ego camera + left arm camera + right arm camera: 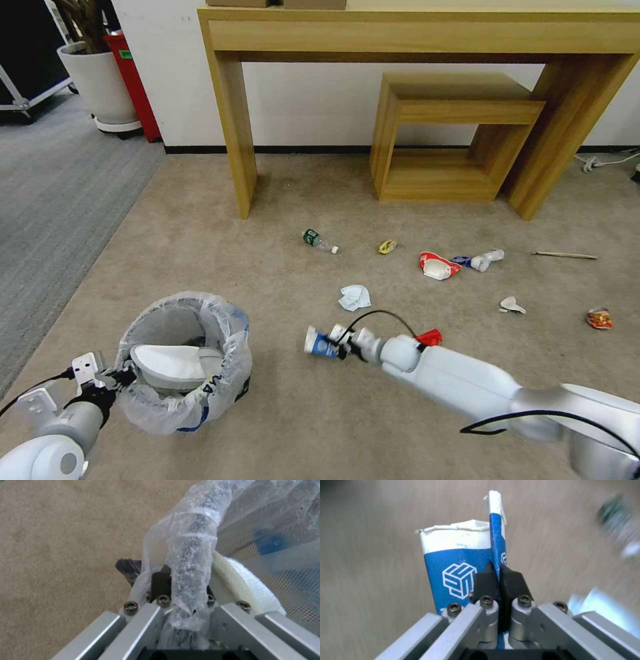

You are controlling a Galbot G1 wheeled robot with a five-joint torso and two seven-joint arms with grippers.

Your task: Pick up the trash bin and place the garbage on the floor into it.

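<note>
The left tool (180, 590) pinches the crinkly bag-lined trash bin (187, 363) rim; the right tool (498, 580) clamps a flattened paper cup (460, 575).

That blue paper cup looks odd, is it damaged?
Yes. The blue paper cup in the right pincer is squashed, its wall folded flat between the fingers and its white rim torn and uneven.

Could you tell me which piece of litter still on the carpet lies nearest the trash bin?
The crumpled pale-blue paper wad; the other pieces lie farther from the bag-lined dark bin.
</note>
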